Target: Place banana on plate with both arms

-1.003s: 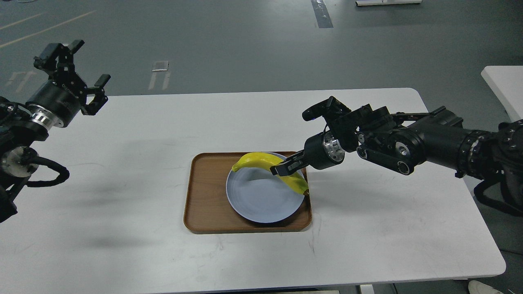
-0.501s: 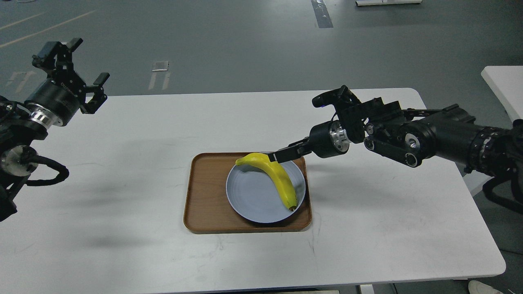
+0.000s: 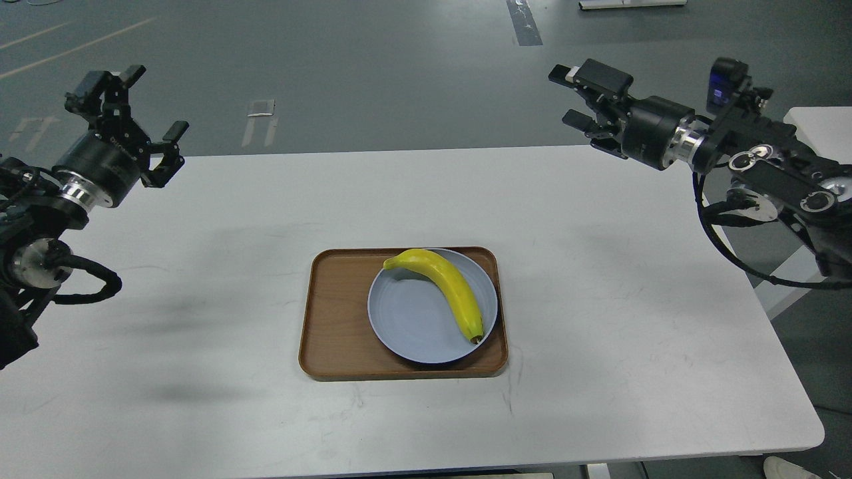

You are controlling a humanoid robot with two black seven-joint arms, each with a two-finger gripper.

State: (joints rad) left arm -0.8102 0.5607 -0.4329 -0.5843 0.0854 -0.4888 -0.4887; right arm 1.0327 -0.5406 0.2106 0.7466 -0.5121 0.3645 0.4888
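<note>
The yellow banana (image 3: 444, 286) lies on the pale blue plate (image 3: 413, 326), along its right side, dark tip toward the front. The plate sits in the right part of a brown wooden tray (image 3: 333, 319). My left gripper (image 3: 143, 106) is open and empty, raised over the table's far left edge. My right gripper (image 3: 572, 96) is open and empty, raised above the table's far right edge, well away from the banana.
The tray rests at the middle of a white table (image 3: 599, 332). A second white table corner (image 3: 815, 133) stands at the far right. Grey floor lies beyond the table's far edge.
My right gripper let go of the banana, which settled onto the plate, then pulled back up and to the right. My left gripper shifted only slightly.
</note>
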